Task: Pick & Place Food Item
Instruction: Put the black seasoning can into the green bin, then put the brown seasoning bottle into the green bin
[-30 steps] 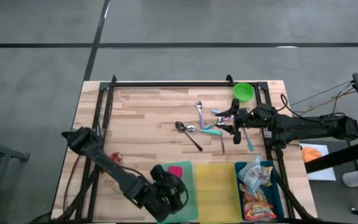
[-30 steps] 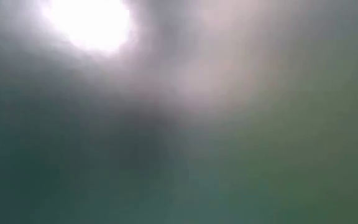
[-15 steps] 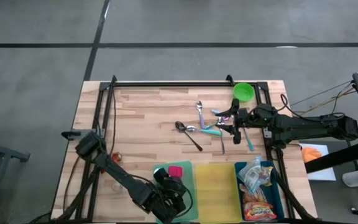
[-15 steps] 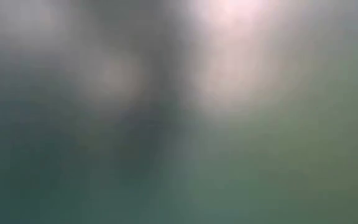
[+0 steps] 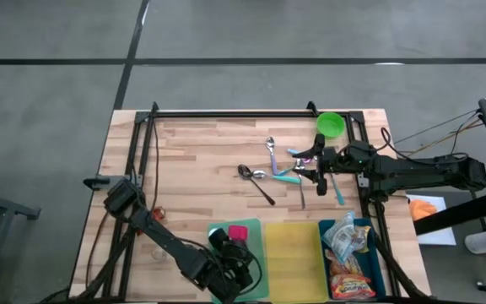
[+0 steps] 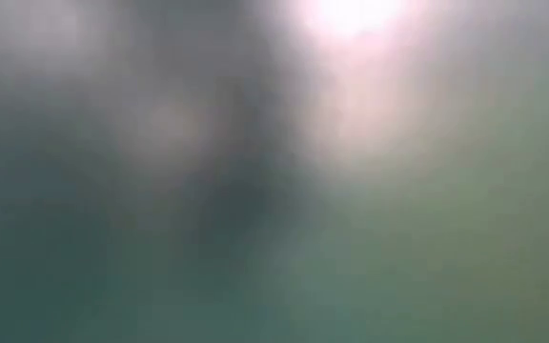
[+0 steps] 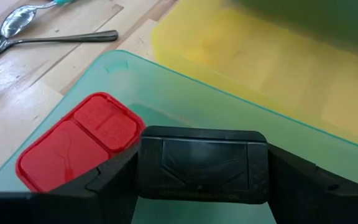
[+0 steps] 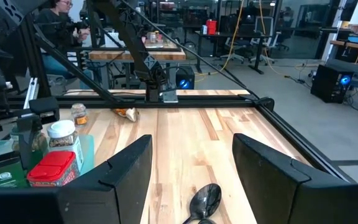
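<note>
Red-lidded spice container (image 7: 79, 142) is seen standing in the teal tray (image 7: 185, 90) at the near desk edge, beside a black-lidded container between the left tool's part-open fingers, while the open right tool (image 5: 312, 162) waits far right.

No lettering, label, brand or number can be read on anything here

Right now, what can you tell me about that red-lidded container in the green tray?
The red-lidded container is a clear spice jar with rounded corners and a lid moulded into two panels. It is closed and stands upright in the teal tray, near the corner closest to the spoons. The left tool hangs just above that tray, not touching the red lid. A yellow tray sits alongside.
</note>
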Controlling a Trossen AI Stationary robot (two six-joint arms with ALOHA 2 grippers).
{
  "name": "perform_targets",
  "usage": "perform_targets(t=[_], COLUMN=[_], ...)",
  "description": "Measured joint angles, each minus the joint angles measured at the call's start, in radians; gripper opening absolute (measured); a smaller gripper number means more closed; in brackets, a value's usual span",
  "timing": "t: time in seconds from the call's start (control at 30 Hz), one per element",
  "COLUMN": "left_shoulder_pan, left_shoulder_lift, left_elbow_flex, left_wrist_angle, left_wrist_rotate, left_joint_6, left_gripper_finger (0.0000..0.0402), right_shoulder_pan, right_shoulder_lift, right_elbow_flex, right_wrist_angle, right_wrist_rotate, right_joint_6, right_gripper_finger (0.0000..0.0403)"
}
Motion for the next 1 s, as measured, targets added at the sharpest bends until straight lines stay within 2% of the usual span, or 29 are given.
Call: perform_targets(t=[0.3,0.7,1.0], left_shoulder_pan=[0.0,0.0,0.0], left_shoulder_lift=[0.0,0.0,-0.017], left_elbow_flex=[0.0,0.0,0.008], left_wrist_angle=[0.0,0.001,0.001], left_wrist_rotate=[0.002,0.007,0.008], left_joint_6=[0.0,0.0,0.021], left_gripper_finger=[0.029,0.0366,0.0374], right_shoulder_pan=[0.0,0.0,0.0], right_shoulder_lift=[0.0,0.0,0.0], right_elbow_flex=[0.0,0.0,0.0], right_wrist_angle=[0.0,0.0,0.0], right_wrist_rotate=[0.0,0.0,0.0], right_joint_6=[0.0,0.0,0.0], right_gripper_finger=[0.0221,0.0221,0.0221])
